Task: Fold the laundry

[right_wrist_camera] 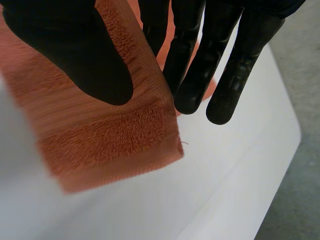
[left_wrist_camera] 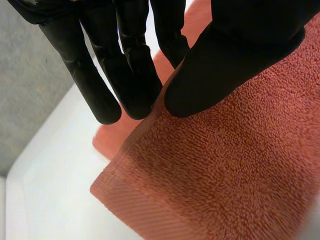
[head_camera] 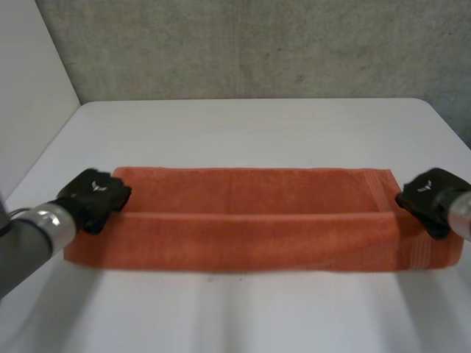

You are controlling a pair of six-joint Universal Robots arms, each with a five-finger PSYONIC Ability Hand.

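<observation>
On the desk (head_camera: 250, 132), orange towel (head_camera: 250, 220) lies folded lengthwise; left hand (head_camera: 94, 195) pinches its end toward the desk's left edge, right hand (head_camera: 430, 198) pinches the opposite end.

Looks like a robotics lab test cell, not a home. Bare concrete wall (head_camera: 257, 44) past the far table edge, across from the left hand (head_camera: 96, 195) and right hand (head_camera: 427, 195). Plain white panel (head_camera: 29, 81) out beyond the left hand. Under the hands, a white table (head_camera: 257, 125) with an orange terry towel (head_camera: 250, 228), one hand at each end. Grey-jointed robot arm (head_camera: 29, 243) behind the left hand.
</observation>
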